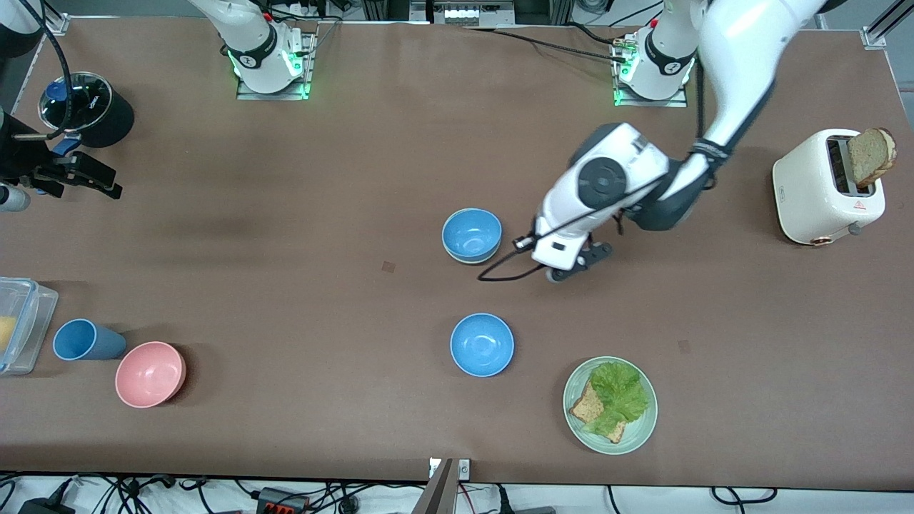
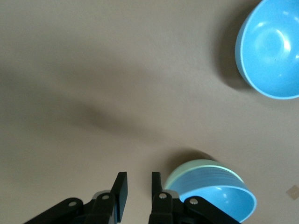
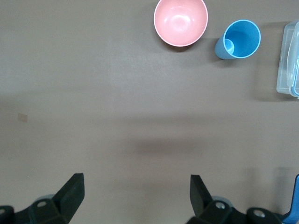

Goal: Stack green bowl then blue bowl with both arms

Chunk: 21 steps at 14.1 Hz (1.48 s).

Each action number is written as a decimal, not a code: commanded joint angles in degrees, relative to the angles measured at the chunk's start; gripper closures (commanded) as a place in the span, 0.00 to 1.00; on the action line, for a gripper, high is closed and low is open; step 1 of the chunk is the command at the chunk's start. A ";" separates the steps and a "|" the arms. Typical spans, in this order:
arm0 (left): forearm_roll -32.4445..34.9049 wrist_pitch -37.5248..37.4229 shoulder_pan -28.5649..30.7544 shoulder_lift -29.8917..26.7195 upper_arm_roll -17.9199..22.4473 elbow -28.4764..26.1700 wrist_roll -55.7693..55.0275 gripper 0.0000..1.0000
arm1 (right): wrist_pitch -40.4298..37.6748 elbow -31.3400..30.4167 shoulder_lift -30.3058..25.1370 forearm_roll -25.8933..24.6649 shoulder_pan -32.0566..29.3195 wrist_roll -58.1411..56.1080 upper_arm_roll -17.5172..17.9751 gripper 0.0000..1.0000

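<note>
One blue bowl [image 1: 471, 234] sits nested in the green bowl [image 1: 465, 261] at the table's middle; only the green bowl's pale rim shows beneath it. In the left wrist view the same pair appears as the blue bowl [image 2: 219, 198] inside the green bowl [image 2: 187, 169]. My left gripper [image 1: 577, 263] hangs well above the table beside this stack, toward the left arm's end. Its fingers [image 2: 138, 179] are a little apart, with nothing between them. A second blue bowl [image 1: 482, 345] [image 2: 271, 46] stands alone, nearer the front camera. My right gripper [image 1: 100, 184] [image 3: 136, 179] waits wide open at the right arm's end of the table.
A white toaster [image 1: 821, 193] with toast stands at the left arm's end. A pale green plate [image 1: 638, 434] holds bread and lettuce near the front edge. A pink bowl [image 1: 150, 373] [image 3: 181, 21], a blue cup [image 1: 86, 340] [image 3: 239, 39], a clear container [image 1: 21, 321] and a black canister [image 1: 107, 114] sit at the right arm's end.
</note>
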 commanded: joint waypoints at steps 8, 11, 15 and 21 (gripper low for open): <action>2.13 -18.61 18.25 -0.24 -5.34 10.78 42.30 0.70 | -0.31 -0.34 -1.05 -0.57 -0.22 -0.96 0.43 0.00; 6.42 -19.40 20.46 -0.33 -5.25 12.71 53.20 0.69 | -0.31 -0.43 -1.05 -0.57 -0.22 -0.96 0.43 0.00; 6.36 -20.63 20.73 -3.12 -0.80 14.56 62.87 0.62 | -0.22 -0.34 -1.05 -0.66 -0.39 -0.96 0.43 0.00; -14.91 -20.72 -0.79 -20.43 34.44 7.03 74.59 0.00 | 0.65 -0.52 -1.05 -0.57 -0.13 -0.69 0.43 0.00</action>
